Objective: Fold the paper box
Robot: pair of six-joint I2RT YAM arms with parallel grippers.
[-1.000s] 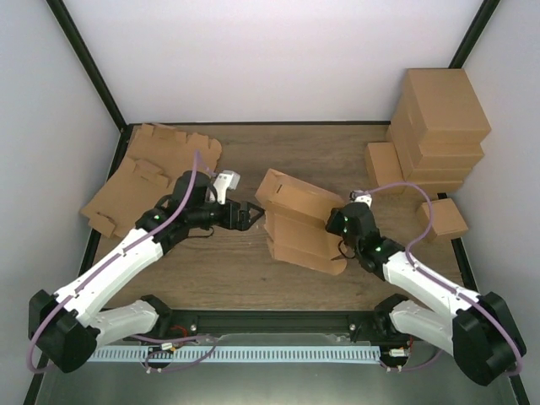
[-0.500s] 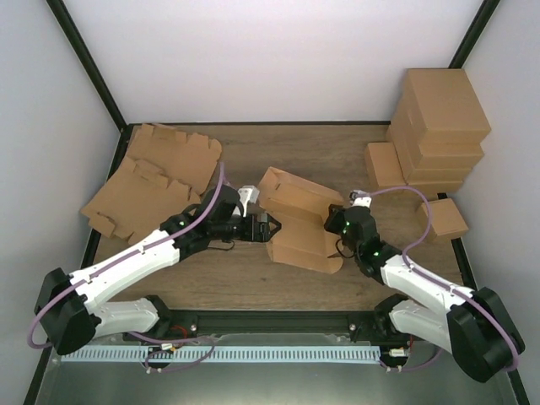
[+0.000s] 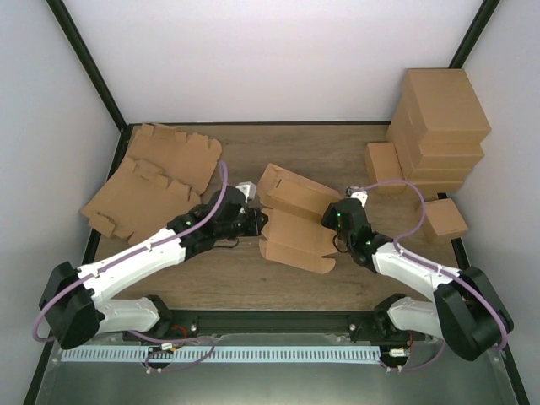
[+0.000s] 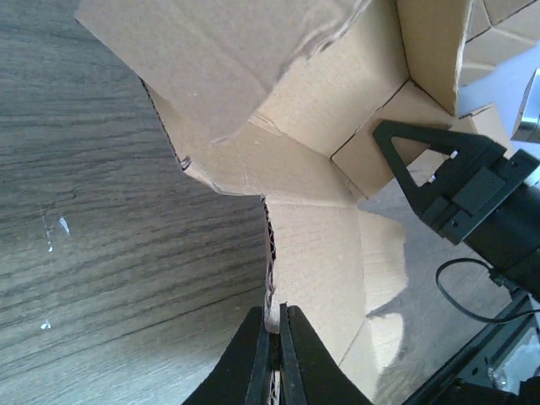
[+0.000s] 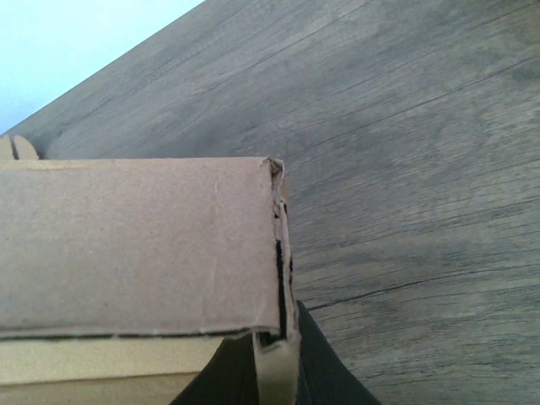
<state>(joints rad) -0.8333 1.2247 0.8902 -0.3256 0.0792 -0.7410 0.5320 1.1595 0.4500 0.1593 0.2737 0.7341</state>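
Reaching in since a second ago, the left tool [image 3: 258, 222] is now pinched shut on the left edge of the box [image 3: 291, 232]; earlier it stood wide apart, short of it. The right tool [image 3: 334, 238] stays clamped on the box's right edge. Both arms stretch low over the desk [image 3: 337, 160], with the box between them. The left wrist view shows a thin cardboard wall nipped between its fingers [image 4: 251, 371], which is hidden from above.

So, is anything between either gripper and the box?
Nothing visible. The left gripper is shut on the left edge of the box, and the right gripper on its right edge, both gripping cardboard directly.
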